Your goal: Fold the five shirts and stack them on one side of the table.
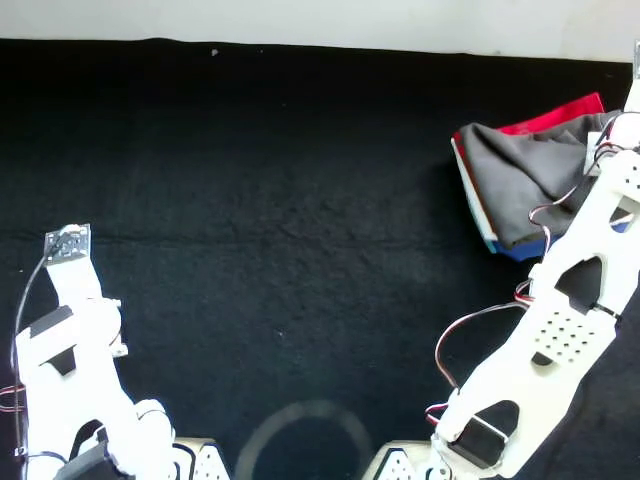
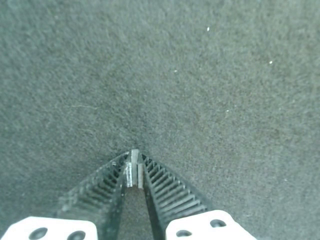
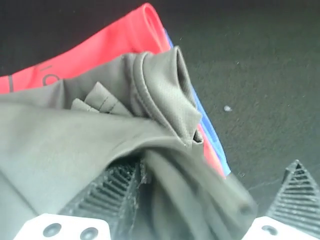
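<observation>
Shirts (image 1: 515, 185): piled in one stack at about 2 o'clock on the tabletop (image 1: 280, 200), close to its right edge; the number of layers cannot be counted.
Grey shirt (image 3: 75, 145): on top of the stack, bunched and creased rather than flat, with a folded edge standing up.
Red shirt (image 3: 105, 42): directly under the grey one, its edge showing toward 1 o'clock in the high view.
Blue layer (image 3: 206, 122): a thin edge peeking out beneath the red.
Right claw (image 3: 215, 170): over the stack with its fingers spread apart; grey fabric lies between them and against one finger.
Right arm (image 1: 560, 330): runs from its base at 5 o'clock up to the stack.
Left claw (image 2: 134, 162): fingers pressed together on nothing, just above bare tabletop.
Left arm (image 1: 70, 360): at about 8 o'clock, well apart from the stack.
</observation>
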Robot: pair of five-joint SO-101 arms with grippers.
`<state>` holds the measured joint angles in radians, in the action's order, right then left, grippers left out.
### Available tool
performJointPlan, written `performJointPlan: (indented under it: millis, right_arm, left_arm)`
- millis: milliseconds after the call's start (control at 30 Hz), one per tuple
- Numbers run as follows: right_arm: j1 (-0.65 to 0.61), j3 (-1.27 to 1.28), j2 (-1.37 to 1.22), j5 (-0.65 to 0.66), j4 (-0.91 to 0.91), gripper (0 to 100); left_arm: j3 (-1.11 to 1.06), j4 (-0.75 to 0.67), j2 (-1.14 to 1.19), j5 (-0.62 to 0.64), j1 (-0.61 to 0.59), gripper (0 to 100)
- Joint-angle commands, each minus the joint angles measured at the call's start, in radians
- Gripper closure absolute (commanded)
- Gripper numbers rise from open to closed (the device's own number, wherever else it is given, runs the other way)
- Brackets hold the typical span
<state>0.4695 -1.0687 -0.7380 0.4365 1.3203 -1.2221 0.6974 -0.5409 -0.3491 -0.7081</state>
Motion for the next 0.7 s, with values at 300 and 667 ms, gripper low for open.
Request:
performJointPlan:
  millis: [300,667]
  right_arm:
    - [-0.013,0.013,0.022,-0.014,-0.119,61.3]
    - [-0.045,-0.325,0.028,-0.012,0.018,61.3]
  left_arm:
    - [-0.002,-0.012,-0.015,-0.011,0.018,99]
    - [-0.002,-0.012,-0.015,-0.011,0.018,99]
